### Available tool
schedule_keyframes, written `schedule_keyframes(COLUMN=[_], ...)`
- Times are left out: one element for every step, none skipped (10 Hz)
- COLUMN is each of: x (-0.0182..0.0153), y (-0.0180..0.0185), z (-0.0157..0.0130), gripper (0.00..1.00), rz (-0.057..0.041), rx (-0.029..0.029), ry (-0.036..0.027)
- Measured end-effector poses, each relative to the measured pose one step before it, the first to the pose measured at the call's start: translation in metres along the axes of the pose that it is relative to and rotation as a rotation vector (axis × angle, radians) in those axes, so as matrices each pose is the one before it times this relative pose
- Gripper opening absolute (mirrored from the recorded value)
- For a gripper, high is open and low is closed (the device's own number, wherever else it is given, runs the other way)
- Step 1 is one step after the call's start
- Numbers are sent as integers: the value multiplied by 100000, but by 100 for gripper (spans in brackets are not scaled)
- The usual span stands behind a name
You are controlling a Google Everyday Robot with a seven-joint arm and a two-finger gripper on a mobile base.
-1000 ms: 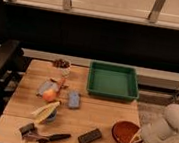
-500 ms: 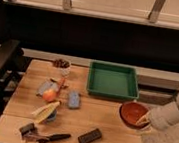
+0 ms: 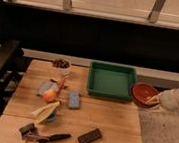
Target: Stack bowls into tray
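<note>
The red-orange bowl [image 3: 143,92] hangs just off the right edge of the green tray [image 3: 109,82], above the wooden table's right edge. My gripper [image 3: 153,99] reaches in from the right on a white arm and is shut on the bowl's right rim. The tray sits at the back right of the table with nothing in it. The purple bowl is out of view.
A small white cup [image 3: 61,65] with dark contents stands left of the tray. An orange [image 3: 49,95], a blue sponge [image 3: 74,100], a yellow item [image 3: 44,111], a black block [image 3: 90,137] and a black-handled utensil [image 3: 47,138] lie on the wooden table [image 3: 111,120]. A dark chair stands at the left.
The red-orange bowl was lifted from the table's front right corner and carried up and back, to beside the tray's right edge. The arm rose with it.
</note>
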Motion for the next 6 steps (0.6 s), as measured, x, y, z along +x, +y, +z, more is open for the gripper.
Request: schedule_keyframes(x=[299,-61,6,46,94,-25], y=[-399,-213,-69,96,163,-233], z=[-232,146,-1,-19,-15,39], gripper=[0,0,0,0,0,0], rz=[404,-225,-33,108,125,-1747], rx=[432,-147,183,-17,68,1208], ry=[-28,-214,78,73,345,2031])
